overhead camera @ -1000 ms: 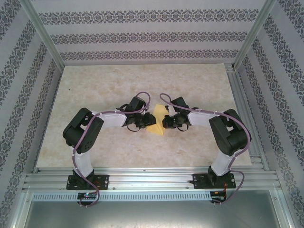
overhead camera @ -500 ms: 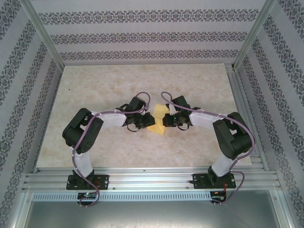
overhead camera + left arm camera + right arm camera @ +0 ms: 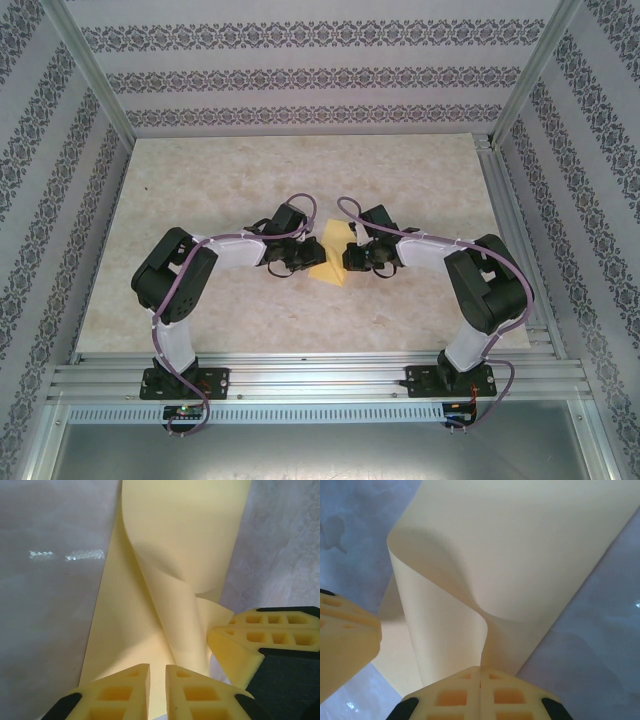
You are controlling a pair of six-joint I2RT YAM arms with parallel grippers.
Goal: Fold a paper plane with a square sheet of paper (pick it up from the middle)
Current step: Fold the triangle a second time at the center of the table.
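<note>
Two claws at the sheet of paper (image 3: pixel 328 268), centre of the overhead frame.
Bottom of its wrist view, the left claw (image 3: pixel 157 674) sits nearly closed on a raised fold; the right claw (image 3: pixel 480 676) is clamped tight on the edge. Beyond, the paper bulges upward: likely best to lower together and flatten without tugging apart.

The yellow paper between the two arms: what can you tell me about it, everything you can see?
The square sheet of paper is thin, plain and pale yellow, with no print. It sits mid-table, one part lying on the marbled tabletop, the rest lifted into soft curved folds. The right gripper is shut on one raised fold; the left gripper is closing on another, a narrow gap showing between its fingers. It is no plane yet.
</note>
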